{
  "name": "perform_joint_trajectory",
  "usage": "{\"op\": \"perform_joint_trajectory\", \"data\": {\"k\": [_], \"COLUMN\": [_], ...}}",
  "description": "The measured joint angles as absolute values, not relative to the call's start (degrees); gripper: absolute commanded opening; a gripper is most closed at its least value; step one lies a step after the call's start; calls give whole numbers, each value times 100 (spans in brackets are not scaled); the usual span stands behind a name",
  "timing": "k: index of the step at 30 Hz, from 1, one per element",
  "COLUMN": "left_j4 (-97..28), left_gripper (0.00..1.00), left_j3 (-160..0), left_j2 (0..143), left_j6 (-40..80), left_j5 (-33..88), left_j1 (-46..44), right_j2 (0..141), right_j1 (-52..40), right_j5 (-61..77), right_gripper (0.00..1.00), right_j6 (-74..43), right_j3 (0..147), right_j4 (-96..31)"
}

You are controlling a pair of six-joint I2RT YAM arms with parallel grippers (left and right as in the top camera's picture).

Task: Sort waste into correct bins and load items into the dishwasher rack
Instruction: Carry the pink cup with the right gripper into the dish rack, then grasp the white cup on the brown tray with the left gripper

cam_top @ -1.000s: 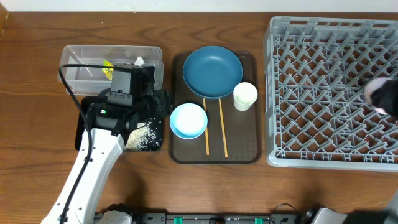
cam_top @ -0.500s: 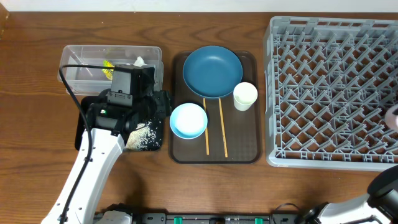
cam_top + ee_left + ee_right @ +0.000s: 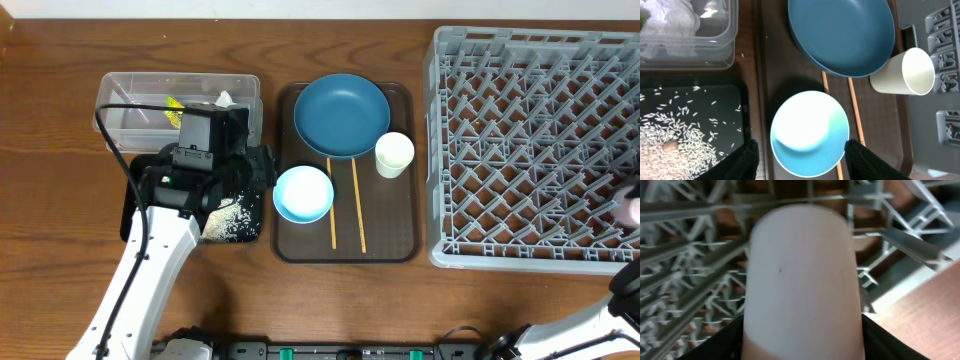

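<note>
Compared with the earlier overhead frames, the pink cup (image 3: 630, 207) is displaced slightly toward the near edge of the dishwasher rack (image 3: 530, 140), at its right side. The left arm and the tableware are unchanged.

The right gripper (image 3: 802, 330) is opening around the pink cup, one finger on each side. The cup is over the rack lattice close to the rim; contact with the pegs cannot be determined.

The left gripper (image 3: 801, 147) is held partly open and empty above the light blue bowl (image 3: 810, 132).

The bowl, dark blue plate (image 3: 342, 115), white cup (image 3: 394, 154) and chopsticks (image 3: 358, 205) are located on the brown tray (image 3: 400, 245). Rice grains (image 3: 675, 135) are contained in the black tray (image 3: 740, 100); the tissue (image 3: 670, 15) is contained in the clear tub (image 3: 130, 90).
</note>
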State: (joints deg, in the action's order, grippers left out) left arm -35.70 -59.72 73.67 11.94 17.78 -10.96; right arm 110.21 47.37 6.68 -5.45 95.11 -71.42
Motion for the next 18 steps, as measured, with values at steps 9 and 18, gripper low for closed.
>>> {"op": "perform_joint_trajectory", "data": {"k": [9,18], "left_j4": [-3610,-3612], "left_gripper": [64,64], "left_j3": [-5972,-5972], "left_j2": [7367,7367], "left_j6": [1194,1194], "left_j5": [1778,1778], "left_j1": [-1096,-1096], "right_j2": [10890,10718], "right_j1": [4744,4744], "right_j5": [1179,1271], "right_gripper": [87,88], "right_j6": [-513,-515], "right_j3": [9607,9677], "right_j4": [-7133,-7312]}}
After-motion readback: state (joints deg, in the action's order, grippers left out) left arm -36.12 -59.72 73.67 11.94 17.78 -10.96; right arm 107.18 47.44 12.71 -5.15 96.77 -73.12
